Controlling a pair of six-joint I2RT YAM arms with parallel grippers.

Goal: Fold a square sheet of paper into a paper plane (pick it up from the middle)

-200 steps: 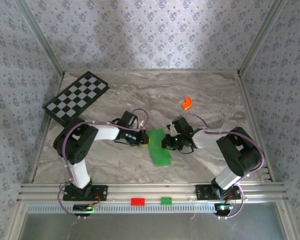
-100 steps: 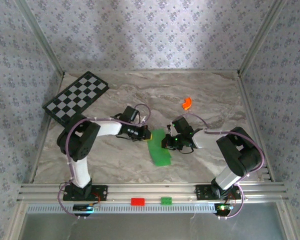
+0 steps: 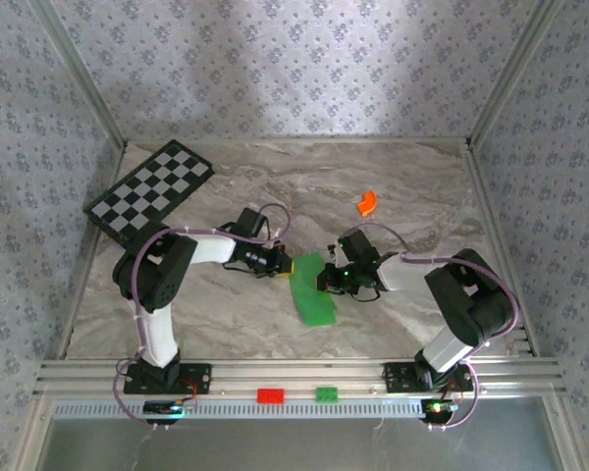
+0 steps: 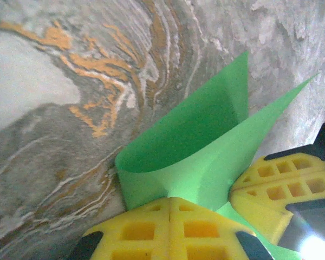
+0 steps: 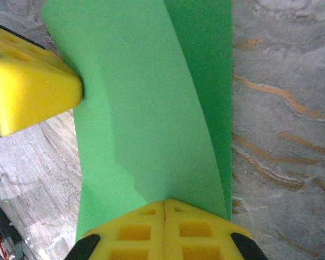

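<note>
Left tool [image 4: 170, 203], right tool [image 5: 165, 201] pinch green paper [image 5: 141, 108]: folded double, curling, matte.

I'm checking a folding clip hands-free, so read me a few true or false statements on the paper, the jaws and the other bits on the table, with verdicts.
1. The paper lies flat and unfolded. False: one flap curls up over the rest.
2. Both arms' jaws are shut. True.
3. The orange piece rests on the paper. False: it lies apart, farther back on the right.
4. The checkered board sits at the far left. True.
</note>
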